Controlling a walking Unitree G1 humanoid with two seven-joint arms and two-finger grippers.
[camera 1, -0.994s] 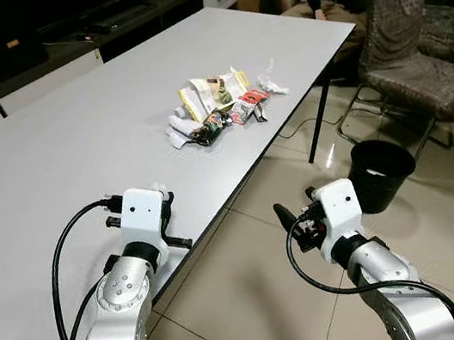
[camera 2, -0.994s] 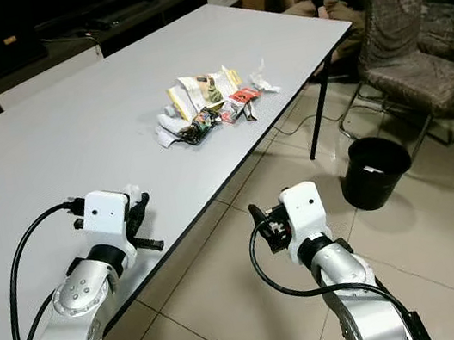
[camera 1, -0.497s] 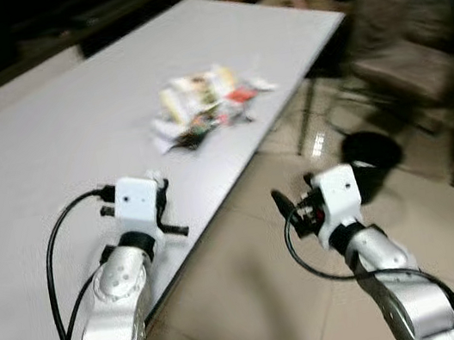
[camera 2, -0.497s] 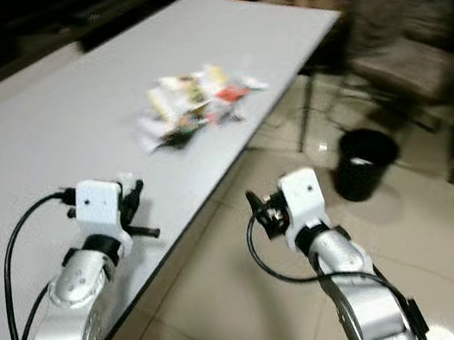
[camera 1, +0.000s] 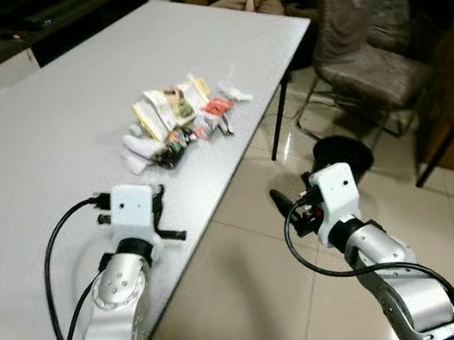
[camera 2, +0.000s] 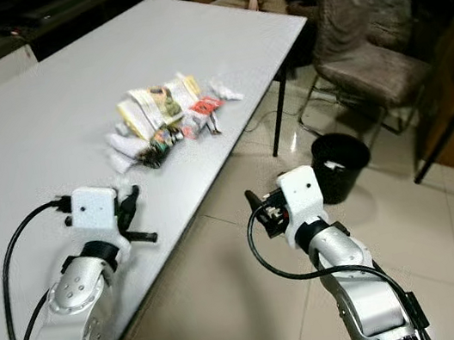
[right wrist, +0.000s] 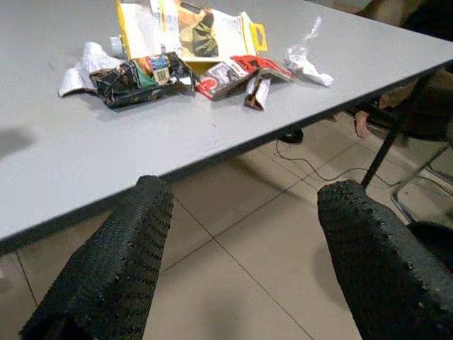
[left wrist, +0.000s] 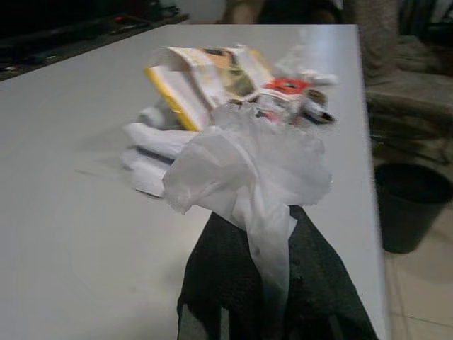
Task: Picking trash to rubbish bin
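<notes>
The left claw [left wrist: 272, 312] pinched a crumpled white wrapper [left wrist: 248, 166]; the right claw [right wrist: 244, 262] gaped empty. Held only by its tail, the wrapper might slip before reaching the black bin [camera 2: 341, 165].

Left tool [left wrist: 272, 283] is pinched closed; right tool [right wrist: 248, 241] has its fingers spread apart.

I read this as home living/dining room: long grey table [camera 1: 70, 118], upholstered chairs [camera 1: 364, 51], tiled floor [camera 1: 257, 296], low TV cabinet [camera 1: 29, 28].

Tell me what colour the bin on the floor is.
Black: the rubbish bin stands on the tiled floor beside the table, clearest in the right eye view.
</notes>
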